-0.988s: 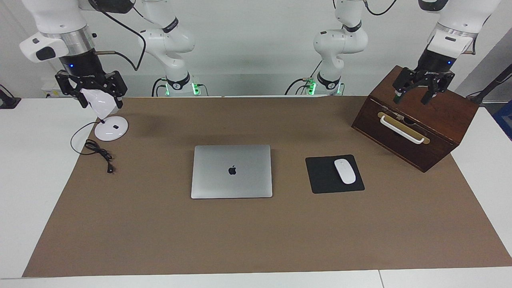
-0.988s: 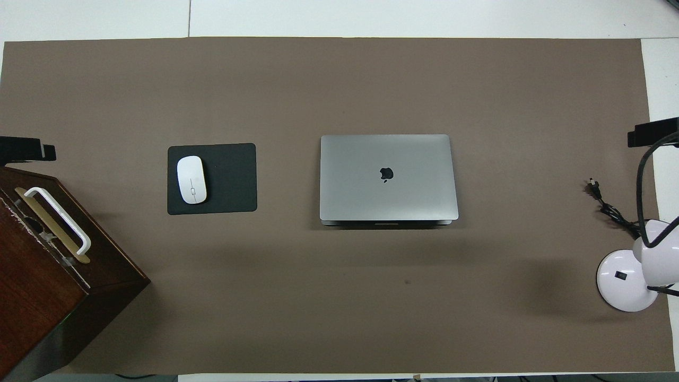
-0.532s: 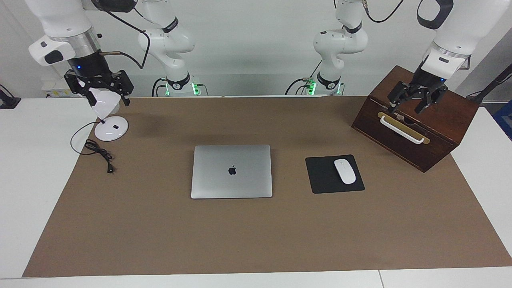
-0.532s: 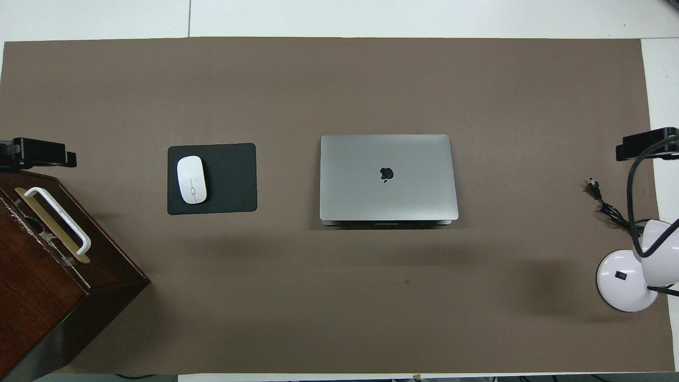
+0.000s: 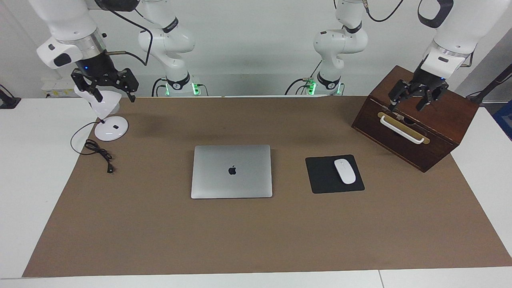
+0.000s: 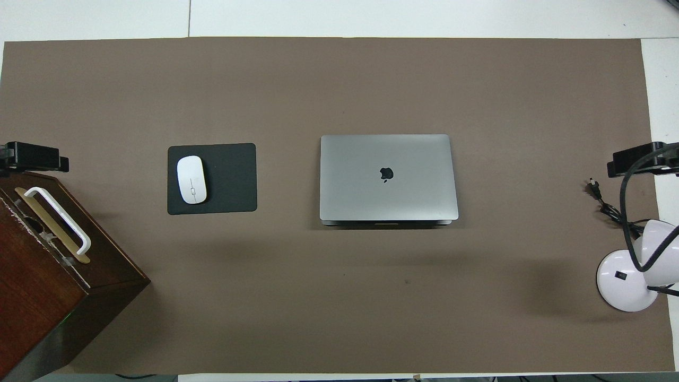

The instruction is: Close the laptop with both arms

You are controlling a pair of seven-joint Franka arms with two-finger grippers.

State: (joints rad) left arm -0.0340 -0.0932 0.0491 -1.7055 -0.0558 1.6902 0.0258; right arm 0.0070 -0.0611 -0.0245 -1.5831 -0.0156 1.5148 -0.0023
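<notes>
The silver-grey laptop (image 5: pixel 231 171) (image 6: pixel 387 178) lies flat in the middle of the brown mat with its lid down and the apple logo facing up. My right gripper (image 5: pixel 114 95) (image 6: pixel 639 162) hangs open in the air over the white desk lamp, holding nothing. At the other end of the table my left gripper (image 5: pixel 408 104) (image 6: pixel 34 157) hangs open over the wooden box, also with nothing in it. Both grippers are well apart from the laptop.
A white desk lamp (image 5: pixel 107 120) with a loose black cable (image 5: pixel 98 154) stands at the right arm's end. A black mouse pad (image 5: pixel 326 176) with a white mouse (image 5: pixel 345 171) lies beside the laptop. A dark wooden box (image 5: pixel 420 120) with a white handle sits at the left arm's end.
Both grippers have drifted a little toward the table's middle, the right one over the lamp and the left one over the box. The laptop has not moved.
</notes>
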